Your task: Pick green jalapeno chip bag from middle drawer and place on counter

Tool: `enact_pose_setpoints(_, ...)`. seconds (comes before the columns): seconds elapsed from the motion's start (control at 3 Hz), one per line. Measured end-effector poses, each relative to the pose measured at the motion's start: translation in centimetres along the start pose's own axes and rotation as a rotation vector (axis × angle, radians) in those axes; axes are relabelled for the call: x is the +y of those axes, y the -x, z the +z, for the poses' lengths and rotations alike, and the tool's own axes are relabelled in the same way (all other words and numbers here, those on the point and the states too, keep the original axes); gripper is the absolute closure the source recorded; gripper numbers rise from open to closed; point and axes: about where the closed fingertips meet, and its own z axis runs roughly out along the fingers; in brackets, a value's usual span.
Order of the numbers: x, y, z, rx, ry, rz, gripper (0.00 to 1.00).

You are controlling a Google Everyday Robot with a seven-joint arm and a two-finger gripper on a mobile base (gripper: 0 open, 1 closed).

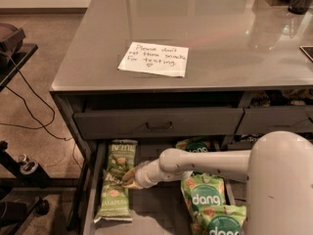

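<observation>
Two olive-green Kettle jalapeno chip bags lie end to end at the left of the open middle drawer (156,214): one at the back (121,153), one nearer the front (114,199) with "JALAPENO" showing. My white arm reaches in from the right. My gripper (128,176) is low over the drawer, at the right edge of the bags where they meet, and touches or nearly touches them. The glossy grey counter (220,28) spreads above the drawers.
Brighter green "dang" bags (205,197) fill the drawer's right side under my arm. The shut upper drawer front with a bar handle (159,125) overhangs the drawer's back. A handwritten note (154,58) lies on the counter. A black stand with cables (19,165) is on the left.
</observation>
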Motion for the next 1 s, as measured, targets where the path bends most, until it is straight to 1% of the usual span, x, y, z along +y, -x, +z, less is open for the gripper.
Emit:
enact_pose_setpoints(0.33,1.5,2.5,-3.2,0.024,0.002,-0.037,1.00)
enact_pose_setpoints(0.67,2.8,5.6,-7.3,0.062,0.029,-0.056,1.00)
enact_pose_setpoints(1.0,3.4,9.8,-11.3,0.081,0.025,-0.062,1.00)
